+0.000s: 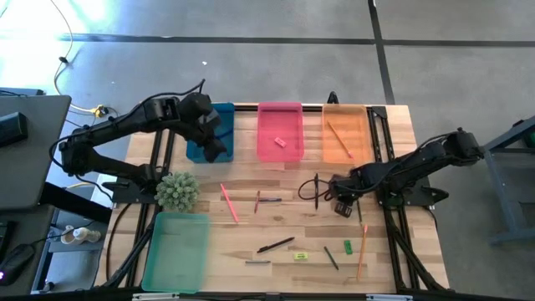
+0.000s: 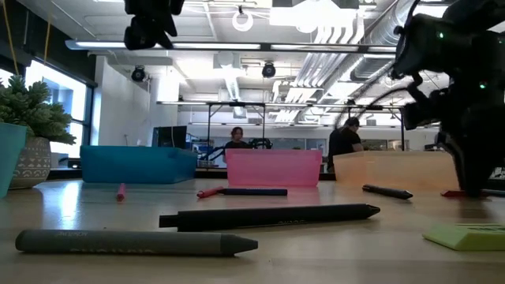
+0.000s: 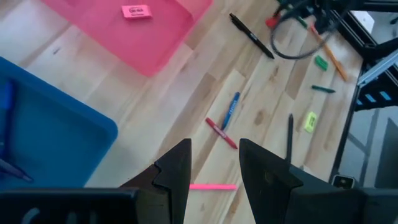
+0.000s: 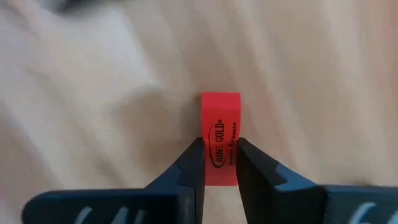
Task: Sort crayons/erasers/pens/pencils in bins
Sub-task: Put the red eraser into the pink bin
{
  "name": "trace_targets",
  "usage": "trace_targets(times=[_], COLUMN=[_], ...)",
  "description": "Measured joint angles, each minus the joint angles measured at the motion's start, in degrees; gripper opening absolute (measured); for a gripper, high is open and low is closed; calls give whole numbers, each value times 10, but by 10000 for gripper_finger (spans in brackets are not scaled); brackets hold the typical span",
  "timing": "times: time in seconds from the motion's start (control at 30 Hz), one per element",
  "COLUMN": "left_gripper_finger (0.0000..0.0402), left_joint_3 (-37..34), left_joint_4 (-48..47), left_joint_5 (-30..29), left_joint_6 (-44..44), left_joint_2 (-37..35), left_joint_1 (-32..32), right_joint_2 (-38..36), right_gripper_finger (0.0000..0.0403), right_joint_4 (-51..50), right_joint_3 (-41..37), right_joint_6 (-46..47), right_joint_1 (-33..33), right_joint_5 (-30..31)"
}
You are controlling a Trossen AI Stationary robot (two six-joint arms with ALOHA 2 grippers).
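My right gripper (image 1: 340, 204) points down at the table's right middle and is shut on a red eraser (image 4: 221, 124). My left gripper (image 3: 214, 168) hangs open and empty high over the near right corner of the blue bin (image 1: 211, 134). The pink bin (image 1: 280, 155) holds a pink eraser (image 3: 137, 11), and the orange bin (image 1: 355, 134) holds an orange pencil (image 1: 338, 138). The green bin (image 1: 177, 251) stands at the near left. Loose on the wood lie a pink crayon (image 1: 228, 202), a black pen (image 1: 276, 245), a yellow eraser (image 1: 301, 256), a green eraser (image 1: 348, 247) and an orange pencil (image 1: 363, 249). My right gripper pinches the red eraser by its two long sides (image 4: 217, 163), at the end nearer the wrist, between its two fingers. The fingers come from above, pointing down, and lie along the eraser. In the low view the eraser (image 2: 454, 192) shows at table height under the fingers; whether it is clear of the wood I cannot tell.
A potted plant (image 1: 177, 191) stands at the left between the blue and green bins. A black cable loop (image 1: 311, 188) lies just left of my right gripper. A dark grey crayon (image 2: 134, 241) and a black pen (image 2: 268, 215) lie near the front edge. People show in the room behind.
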Motion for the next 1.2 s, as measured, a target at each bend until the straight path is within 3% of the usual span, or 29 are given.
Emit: trace_targets(times=[0.43, 0.67, 0.87, 1.2], left_gripper_finger=[122, 122, 122, 122], left_joint_3=[0, 0, 0, 0], left_joint_4=[0, 0, 0, 3], left_joint_5=[-1, -6, -39, -68], left_joint_6=[37, 62, 74, 93], left_joint_2=[0, 0, 0, 0], left_joint_1=[52, 62, 61, 61], right_joint_2=[-1, -2, -2, -2], right_gripper_finger=[57, 57, 57, 57], right_joint_4=[27, 27, 47, 179], right_joint_3=[26, 98, 147, 178], right_joint_6=[46, 32, 5, -88], right_joint_1=[0, -6, -44, -137], right_joint_5=[-14, 42, 114, 136])
